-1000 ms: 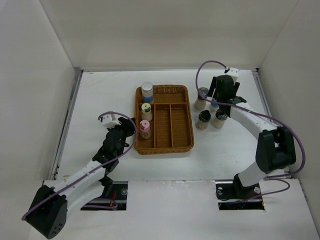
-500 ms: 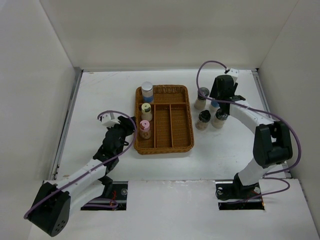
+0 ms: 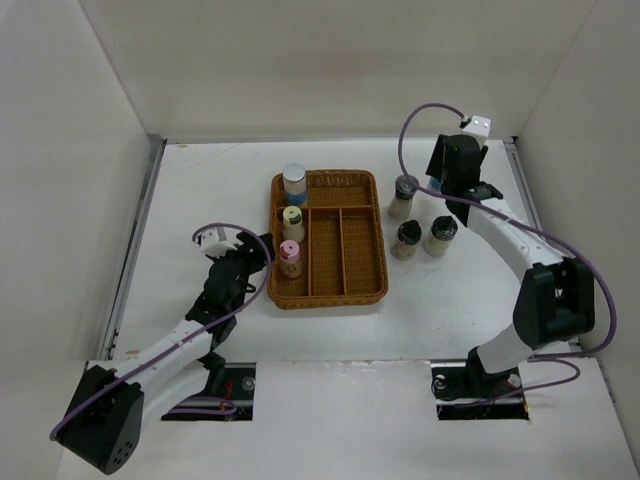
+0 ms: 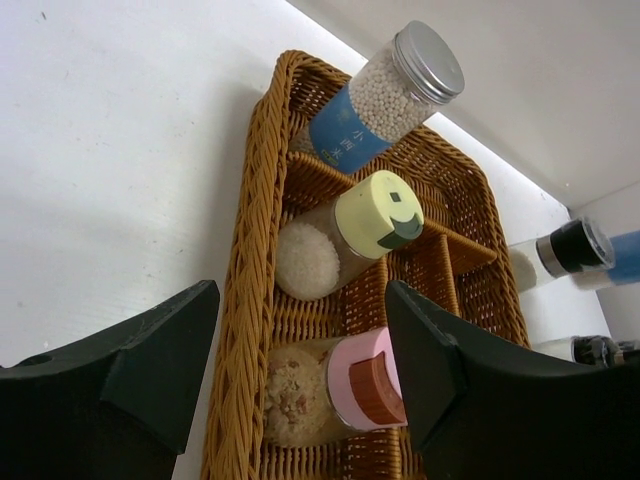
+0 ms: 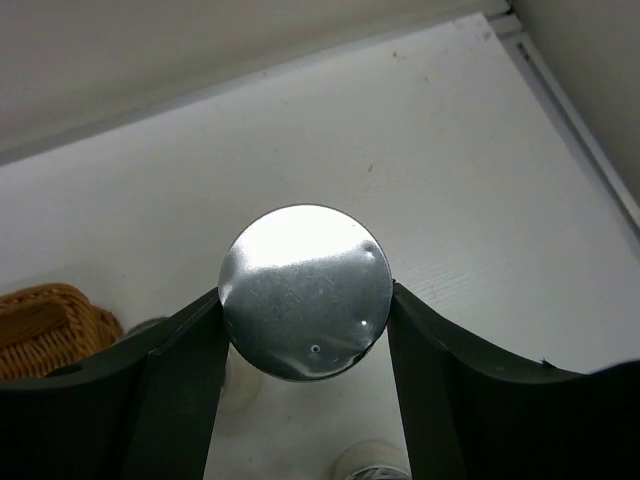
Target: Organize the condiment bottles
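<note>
bench (image 3: 200, 190) carries a wicker tray (image 4: 250, 220); three loose jars (image 3: 407, 240) stand right of the tray. its left column holds a blue-labelled jar (image 3: 294, 184), a yellow-capped jar (image 3: 293, 222) and a pink-capped jar (image 3: 290, 258), upright, caps up. left jaws hang apart, empty, left of the tray. right jaws clamp a silver-capped jar (image 5: 305, 290) right of the tray, cap facing the wrist camera.

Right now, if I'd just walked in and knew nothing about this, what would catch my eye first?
Probably the brown wicker tray in the middle of the table, with a grey-capped jar, a yellow-capped jar and a pink-capped jar lined up in its left column. Next, off to the tray's right, the right claw gripping a silver-capped jar between its fingers.
</note>
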Available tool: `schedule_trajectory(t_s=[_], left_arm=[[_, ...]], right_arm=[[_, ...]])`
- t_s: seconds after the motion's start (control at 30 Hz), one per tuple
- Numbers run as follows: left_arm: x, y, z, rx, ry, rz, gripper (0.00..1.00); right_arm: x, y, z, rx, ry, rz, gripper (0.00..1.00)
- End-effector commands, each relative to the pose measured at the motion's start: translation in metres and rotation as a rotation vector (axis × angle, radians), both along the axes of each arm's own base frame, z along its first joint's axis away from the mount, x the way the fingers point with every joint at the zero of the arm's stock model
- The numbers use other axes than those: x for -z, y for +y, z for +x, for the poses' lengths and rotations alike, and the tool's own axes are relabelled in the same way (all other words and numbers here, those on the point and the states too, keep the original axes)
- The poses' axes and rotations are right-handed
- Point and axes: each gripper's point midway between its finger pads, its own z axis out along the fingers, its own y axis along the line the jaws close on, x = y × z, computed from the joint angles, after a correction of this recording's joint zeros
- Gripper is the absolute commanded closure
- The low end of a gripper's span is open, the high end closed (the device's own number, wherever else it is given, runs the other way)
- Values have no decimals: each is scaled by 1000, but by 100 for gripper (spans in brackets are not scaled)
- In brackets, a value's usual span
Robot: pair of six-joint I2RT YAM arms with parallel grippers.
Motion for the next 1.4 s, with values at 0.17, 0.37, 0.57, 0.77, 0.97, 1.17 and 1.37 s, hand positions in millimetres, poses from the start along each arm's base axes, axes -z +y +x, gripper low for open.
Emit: schedule_trajectory(t_s=[0.17, 0.37, 0.57, 0.77, 0.97, 1.17, 1.37], left_arm=[[-16, 7, 1, -22, -68, -53, 34], [-13, 8, 1, -26, -62, -56, 34], [-10, 10, 1, -34, -59, -61, 34], [-11, 8, 1, -25, -60, -62, 34], [-12, 9, 1, -25, -62, -68, 34], [-11, 6, 2, -12, -57, -71, 33], [-14, 8, 2, -10, -64, -77, 32]], right_arm=[[-163, 77, 6, -149, -404, 46, 51], [-161, 167, 11, -330, -414, 93, 50], [-133, 241, 21, -449, -364, 116, 51], [-95, 291, 29, -522, -304, 98, 51], [-52, 308, 27, -536, -226, 83, 50], [-11, 317, 20, -546, -152, 66, 43], [-5, 311, 13, -530, -141, 96, 31]])
